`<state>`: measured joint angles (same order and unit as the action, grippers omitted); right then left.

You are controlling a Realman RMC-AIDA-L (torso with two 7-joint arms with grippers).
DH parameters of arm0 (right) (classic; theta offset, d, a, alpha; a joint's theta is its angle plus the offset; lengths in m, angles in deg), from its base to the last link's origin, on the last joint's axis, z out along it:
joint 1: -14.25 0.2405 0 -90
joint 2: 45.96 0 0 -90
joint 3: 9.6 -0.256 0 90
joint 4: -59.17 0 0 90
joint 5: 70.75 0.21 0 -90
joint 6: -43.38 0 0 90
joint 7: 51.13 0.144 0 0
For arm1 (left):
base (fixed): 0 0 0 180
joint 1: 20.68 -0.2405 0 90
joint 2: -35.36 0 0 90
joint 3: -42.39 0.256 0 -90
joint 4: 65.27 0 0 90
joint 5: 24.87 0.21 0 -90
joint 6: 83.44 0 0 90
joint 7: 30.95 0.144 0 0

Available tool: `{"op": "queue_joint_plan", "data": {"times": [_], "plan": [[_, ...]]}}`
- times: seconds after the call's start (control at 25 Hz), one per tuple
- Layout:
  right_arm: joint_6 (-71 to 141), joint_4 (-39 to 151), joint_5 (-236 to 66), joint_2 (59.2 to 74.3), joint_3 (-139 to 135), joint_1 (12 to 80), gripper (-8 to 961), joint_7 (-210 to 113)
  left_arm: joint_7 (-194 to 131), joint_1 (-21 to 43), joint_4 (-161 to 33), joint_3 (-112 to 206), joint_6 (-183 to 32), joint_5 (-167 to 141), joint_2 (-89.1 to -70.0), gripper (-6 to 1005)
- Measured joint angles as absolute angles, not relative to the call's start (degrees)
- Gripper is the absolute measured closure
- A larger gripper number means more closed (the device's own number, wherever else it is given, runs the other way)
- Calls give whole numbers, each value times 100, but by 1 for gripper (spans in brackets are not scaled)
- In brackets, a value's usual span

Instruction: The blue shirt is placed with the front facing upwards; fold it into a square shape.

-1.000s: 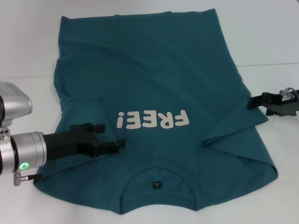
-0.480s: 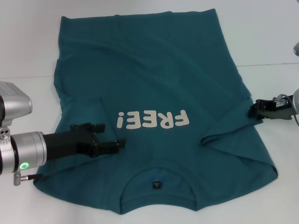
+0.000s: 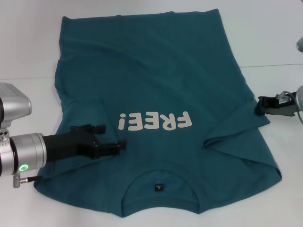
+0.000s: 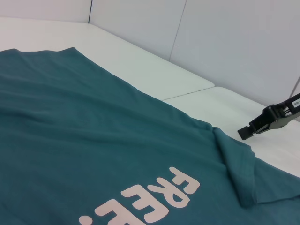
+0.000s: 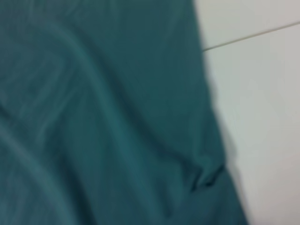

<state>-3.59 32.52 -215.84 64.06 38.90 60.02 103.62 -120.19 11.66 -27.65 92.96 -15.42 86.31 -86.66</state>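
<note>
Blue shirt (image 5: 103,112) lying spread over white bench (image 5: 262,117), filling most of view. Soft creases running across fabric. Shirt's edge running along bare strip of bench, ending in small puckered fold of cloth resting on surface. Thin seam line crossing bare bench, meeting shirt's edge. Shirt casting faint shadow on bench just beside its edge.

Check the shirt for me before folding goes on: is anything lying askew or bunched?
Yes. The shirt is not flat: the sleeve on the robot's right is folded in over the body with a raised crease, and a ridge of cloth stands near the left gripper. The right gripper is at that side's edge.
</note>
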Motion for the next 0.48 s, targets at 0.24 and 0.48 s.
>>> {"op": "queue_joint_plan", "data": {"times": [0.24, 0.48], "plan": [[-320, 3109, -21586, 6367, 3824, 5831, 888, 10549, -12017, 1166, -2774, 9320, -1542, 8631, -8673, 95], [-306, 3109, -21586, 6383, 3827, 5826, 710, 10538, -12016, 1188, -2774, 9328, -1542, 8631, -8672, 95]]}}
